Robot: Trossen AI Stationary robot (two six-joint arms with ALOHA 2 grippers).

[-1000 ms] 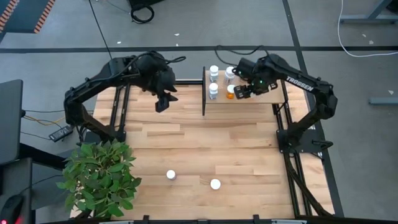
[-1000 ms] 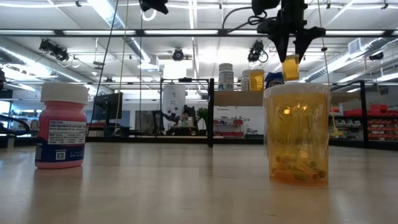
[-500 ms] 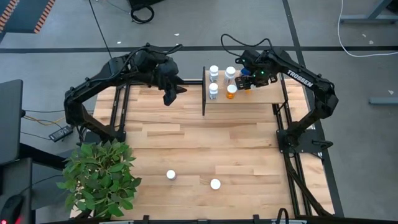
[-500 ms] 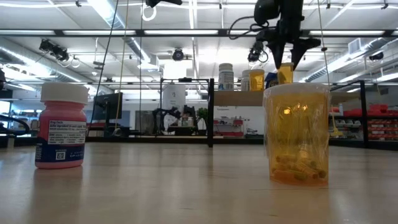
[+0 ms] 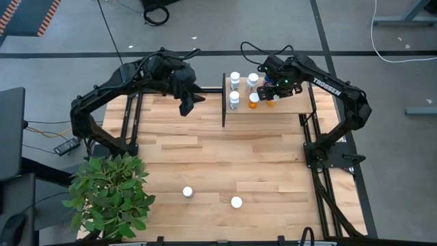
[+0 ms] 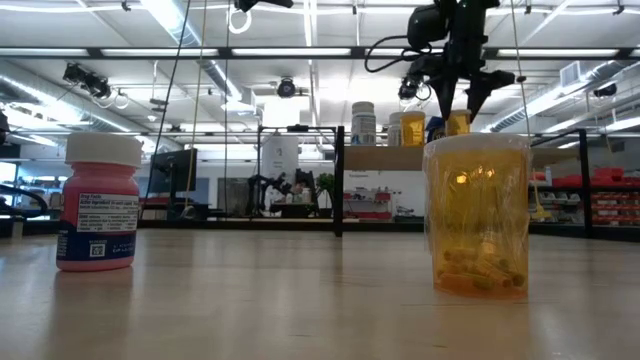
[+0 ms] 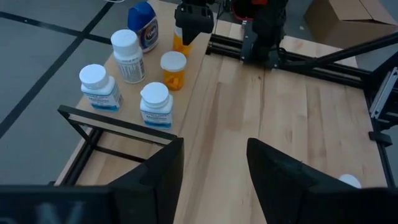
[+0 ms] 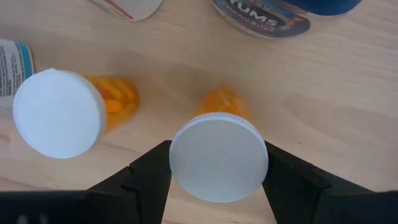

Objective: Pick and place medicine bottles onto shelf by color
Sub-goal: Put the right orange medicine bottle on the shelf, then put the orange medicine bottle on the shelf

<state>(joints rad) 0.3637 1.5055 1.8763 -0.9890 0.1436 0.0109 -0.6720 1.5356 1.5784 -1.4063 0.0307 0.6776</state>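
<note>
The orange bottle (image 8: pixel 219 155) in the right gripper (image 5: pixel 268 93) has come lower over the shelf (image 5: pixel 287 106) than a second ago, the fingers closed on its white cap, just beside a second orange bottle (image 8: pixel 62 112) with pills showing inside. Three white bottles (image 7: pixel 155 104) and one squat blue one (image 7: pixel 142 26) also stand on the shelf, at the table's far right. Two more bottles sit near the front edge, a pink one (image 6: pixel 98 203) and an amber one (image 6: pixel 478 212) holding capsules. The left gripper (image 5: pixel 186 107) has drifted toward the shelf, fingers apart and empty.
</note>
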